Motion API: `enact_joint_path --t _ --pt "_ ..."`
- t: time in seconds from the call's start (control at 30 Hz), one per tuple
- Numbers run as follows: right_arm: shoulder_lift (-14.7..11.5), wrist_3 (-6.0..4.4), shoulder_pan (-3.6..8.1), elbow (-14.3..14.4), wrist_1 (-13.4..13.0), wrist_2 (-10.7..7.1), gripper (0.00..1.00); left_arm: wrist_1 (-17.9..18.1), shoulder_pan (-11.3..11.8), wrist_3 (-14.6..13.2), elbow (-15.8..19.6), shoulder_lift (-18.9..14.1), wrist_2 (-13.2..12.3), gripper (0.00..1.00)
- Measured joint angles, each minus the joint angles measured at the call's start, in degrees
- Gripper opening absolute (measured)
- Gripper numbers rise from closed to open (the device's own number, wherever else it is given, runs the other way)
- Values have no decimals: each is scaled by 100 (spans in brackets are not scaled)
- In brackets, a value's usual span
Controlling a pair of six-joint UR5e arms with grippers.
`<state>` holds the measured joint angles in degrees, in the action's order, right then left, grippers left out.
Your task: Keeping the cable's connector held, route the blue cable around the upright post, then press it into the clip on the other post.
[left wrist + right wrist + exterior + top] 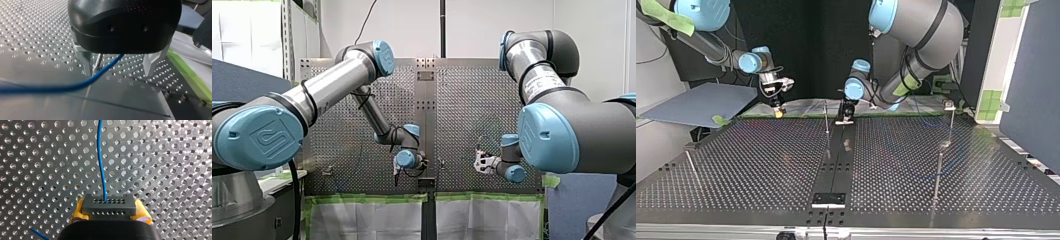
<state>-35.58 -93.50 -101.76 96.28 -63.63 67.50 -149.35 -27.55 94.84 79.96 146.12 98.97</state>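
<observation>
A blue cable (75, 86) runs loosely between the two metal fingers of my left gripper (117, 72), which stand wide open and do not touch it. Just behind the cable, a thin upright post (98, 61) rises beside one finger. In the top view my left gripper (845, 116) hangs low next to this post (826, 117). My right gripper (110, 210) has its yellow pads shut on a grey connector (108, 206), and the blue cable (101, 165) leaves the connector's face. A post with a clip on top (950, 106) stands at the top view's right.
Two more thin posts (938, 172) (691, 167) rise from the perforated table (761, 165). A black plate (828, 199) sits on the centre strip near that view's bottom. A tilted blue-grey board (696, 102) lies at the top view's left, with green tape at its near right corner.
</observation>
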Motion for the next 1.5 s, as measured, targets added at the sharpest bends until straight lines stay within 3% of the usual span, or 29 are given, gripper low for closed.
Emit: enact_joint_path --t 0.23,0.77,1.5 --pt "1 -9 6 0 23 -15 0 -334 -133 -230 38 -24 27 100" --pt "16 -37 20 -1 29 -145 0 -1052 -399 -248 292 -43 274 100" --pt "35 -13 19 0 75 -155 0 -1099 -731 -230 372 -484 618 100"
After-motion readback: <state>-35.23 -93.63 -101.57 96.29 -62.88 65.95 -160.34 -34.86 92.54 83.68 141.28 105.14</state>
